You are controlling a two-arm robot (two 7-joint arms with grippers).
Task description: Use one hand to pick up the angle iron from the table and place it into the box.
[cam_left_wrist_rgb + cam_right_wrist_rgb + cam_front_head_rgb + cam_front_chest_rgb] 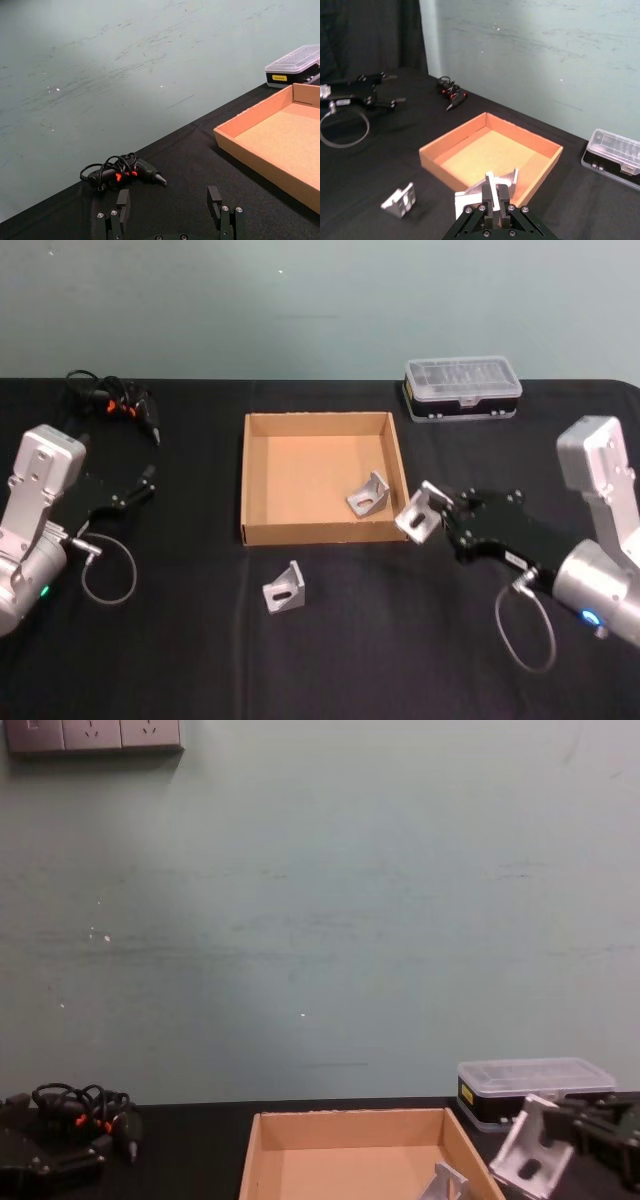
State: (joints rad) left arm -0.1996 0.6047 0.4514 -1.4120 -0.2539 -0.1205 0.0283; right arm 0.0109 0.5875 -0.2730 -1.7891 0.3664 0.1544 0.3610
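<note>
angle iron (415, 512) | in right gripper (438, 508) | box (243, 480) holds 2nd angle iron (368, 495)

Soft, even light is falling from above, brightening the floor of the box (320, 533); its walls are casting faint shadows, and the worktop (200, 670) around it is reading dark.

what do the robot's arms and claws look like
Both arms have boxy silver-grey metal casings, the left arm and the right arm. The left claw and right claw are black, with slim fingers and small silver screws. A thin grey cable loop runs at each wrist. The left arm shows a green light, the right a blue light.
</note>
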